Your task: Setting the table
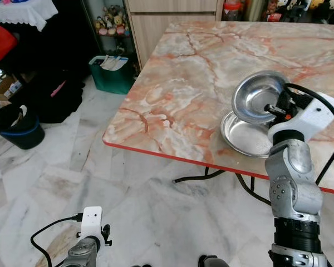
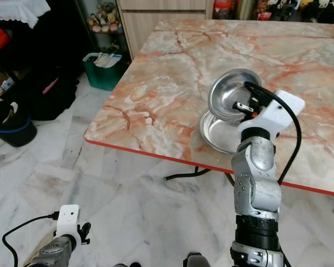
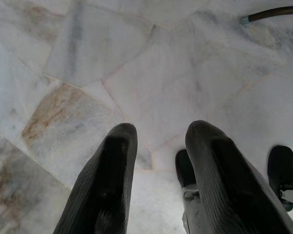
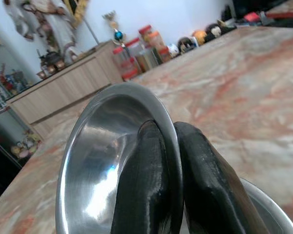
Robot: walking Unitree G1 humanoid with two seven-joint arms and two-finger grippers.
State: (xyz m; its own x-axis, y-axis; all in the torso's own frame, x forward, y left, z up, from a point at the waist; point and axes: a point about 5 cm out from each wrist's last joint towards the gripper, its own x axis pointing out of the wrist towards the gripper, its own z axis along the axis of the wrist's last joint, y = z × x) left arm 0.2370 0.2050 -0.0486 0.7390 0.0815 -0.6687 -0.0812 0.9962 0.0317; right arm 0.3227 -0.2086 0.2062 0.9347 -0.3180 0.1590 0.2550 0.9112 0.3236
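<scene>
My right gripper (image 1: pixel 274 109) is shut on the rim of a steel bowl (image 1: pixel 258 97), which it holds tilted on edge just above a second steel bowl (image 1: pixel 242 136). That second bowl rests on the marble table (image 1: pixel 189 83) near its front edge. In the right wrist view the two black fingers (image 4: pixel 146 185) pinch the held bowl's rim (image 4: pixel 112 146), one inside and one outside. My left gripper (image 3: pixel 156 146) hangs low over the floor, open, with nothing between its fingers.
The table's red front edge (image 1: pixel 156 151) runs across in front of me, with black metal legs beneath it. A green bin (image 1: pixel 111 73), a dark bucket (image 1: pixel 19 127) and bags stand at the left. A wooden cabinet (image 1: pixel 172 16) is behind the table.
</scene>
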